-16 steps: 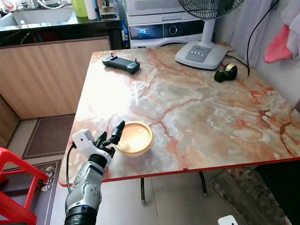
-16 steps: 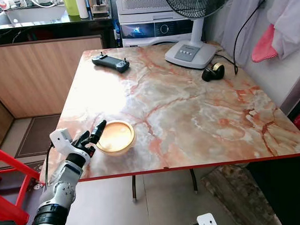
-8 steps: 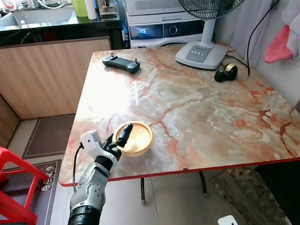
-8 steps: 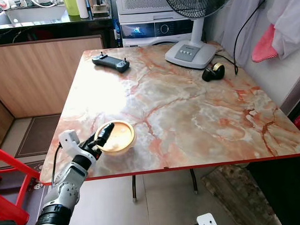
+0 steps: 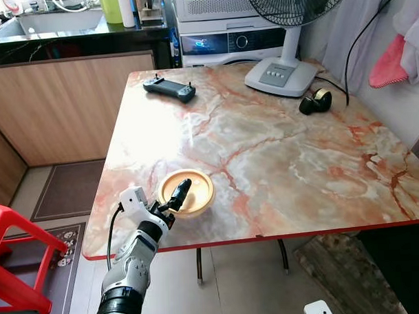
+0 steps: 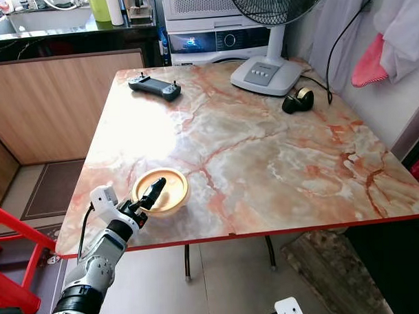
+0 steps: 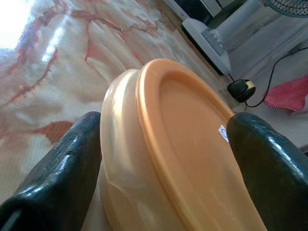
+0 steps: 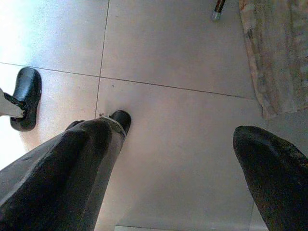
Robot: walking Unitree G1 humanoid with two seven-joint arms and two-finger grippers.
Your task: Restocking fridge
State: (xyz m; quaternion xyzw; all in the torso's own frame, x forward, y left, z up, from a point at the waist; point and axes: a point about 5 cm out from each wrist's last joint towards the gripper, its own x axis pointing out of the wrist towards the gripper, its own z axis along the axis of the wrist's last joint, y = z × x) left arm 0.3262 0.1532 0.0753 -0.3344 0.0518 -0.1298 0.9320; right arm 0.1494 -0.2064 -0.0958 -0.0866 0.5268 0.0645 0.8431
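Here the left gripper [image 5: 175,197] has its jaws open around the orange container [image 5: 190,192], near the bench [image 5: 278,161] front edge. I think they should close evenly on both sides before lifting. The right gripper [image 8: 168,159] hangs open above the floor.

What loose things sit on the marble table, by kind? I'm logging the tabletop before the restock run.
Orange lidded container, with the left pincer straddling it: 1
Black handheld controller: 1
Fan base: 1
Black and gold tape roll: 1
Total: 4
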